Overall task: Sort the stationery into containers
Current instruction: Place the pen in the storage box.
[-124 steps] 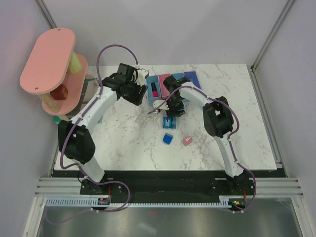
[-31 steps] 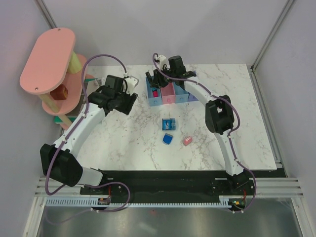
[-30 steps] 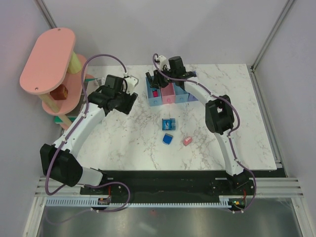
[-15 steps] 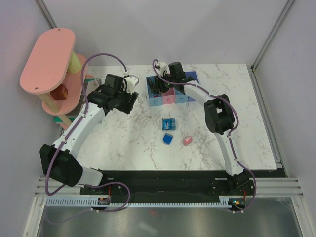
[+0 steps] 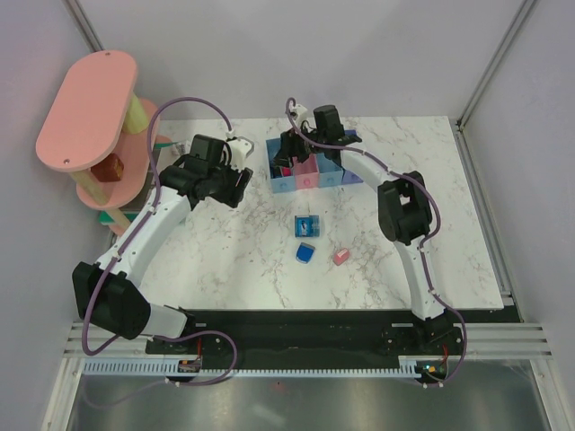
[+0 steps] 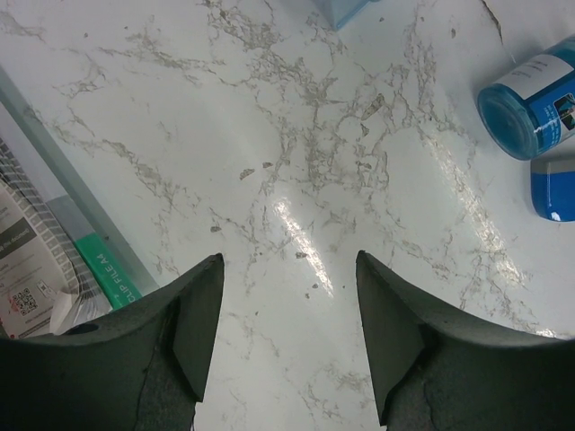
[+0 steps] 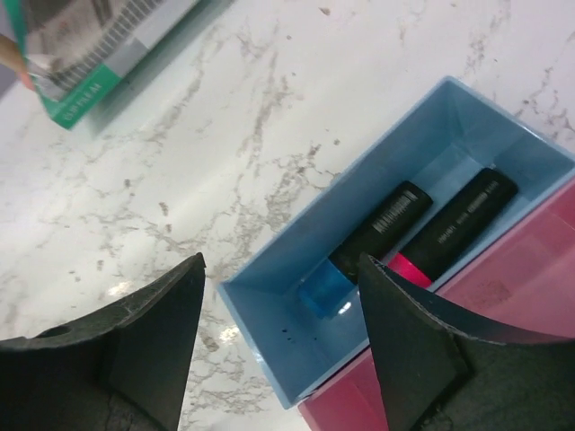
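Left gripper [image 6: 287,265] and right gripper [image 7: 280,269] both gape empty. The blue roll [image 6: 530,108] looks light and slick, so I'd pinch its flat ends.

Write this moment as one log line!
right end effector: open over light blue bin | bin: blue-cap marker, pink-cap marker | left end effector: open, empty | table: roll, wedge, eraser

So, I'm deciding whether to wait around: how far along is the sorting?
Done: a blue-capped marker and a pink-capped marker lie in the end light blue bin. In hand: nothing; the right gripper is open above that bin, the left gripper open over bare table. Left: the blue roll, blue wedge and pink eraser sit on the table.
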Available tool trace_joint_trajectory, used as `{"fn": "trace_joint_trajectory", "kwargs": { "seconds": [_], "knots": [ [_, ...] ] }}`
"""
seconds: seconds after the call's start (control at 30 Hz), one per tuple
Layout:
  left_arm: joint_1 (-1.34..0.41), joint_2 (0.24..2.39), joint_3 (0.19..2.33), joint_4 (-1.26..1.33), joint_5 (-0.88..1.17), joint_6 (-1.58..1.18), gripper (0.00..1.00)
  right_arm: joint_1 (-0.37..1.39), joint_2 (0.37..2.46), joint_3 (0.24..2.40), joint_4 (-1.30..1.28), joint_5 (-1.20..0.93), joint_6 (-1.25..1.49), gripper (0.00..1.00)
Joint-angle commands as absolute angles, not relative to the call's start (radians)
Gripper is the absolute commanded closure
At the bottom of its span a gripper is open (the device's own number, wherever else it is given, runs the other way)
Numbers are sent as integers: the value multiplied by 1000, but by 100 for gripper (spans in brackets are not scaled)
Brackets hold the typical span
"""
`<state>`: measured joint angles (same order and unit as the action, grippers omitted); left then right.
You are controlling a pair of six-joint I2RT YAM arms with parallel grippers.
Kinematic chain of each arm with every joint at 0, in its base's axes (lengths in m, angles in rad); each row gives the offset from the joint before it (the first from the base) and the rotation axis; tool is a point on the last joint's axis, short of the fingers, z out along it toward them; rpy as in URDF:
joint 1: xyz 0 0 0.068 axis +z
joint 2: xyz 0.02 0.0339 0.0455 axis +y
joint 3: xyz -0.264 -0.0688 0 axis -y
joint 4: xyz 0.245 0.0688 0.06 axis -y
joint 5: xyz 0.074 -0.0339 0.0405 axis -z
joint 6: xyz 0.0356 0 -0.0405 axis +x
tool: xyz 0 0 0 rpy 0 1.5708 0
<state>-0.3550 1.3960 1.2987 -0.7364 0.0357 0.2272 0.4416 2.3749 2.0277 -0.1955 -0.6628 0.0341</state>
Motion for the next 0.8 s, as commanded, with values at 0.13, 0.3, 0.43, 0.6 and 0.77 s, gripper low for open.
{"fn": "trace_joint_trajectory", "kwargs": {
  "seconds": [0.13,0.3,0.43,0.6,0.77],
  "knots": [
    [-353,1397,1347,-753,32,282,32,376,2483,2085,216,-1067,460,25],
    [-353,1414,1373,-776,28,285,32,356,2555,2013,593,-1184,795,25],
    [-353,1417,1381,-784,18,293,32,353,2582,2014,554,-1186,769,27],
    [-353,1420,1388,-787,18,288,32,348,2591,2043,444,-1146,666,28],
    [-353,1422,1393,-787,25,285,32,350,2582,2106,142,-1054,424,29]
  ]
}}
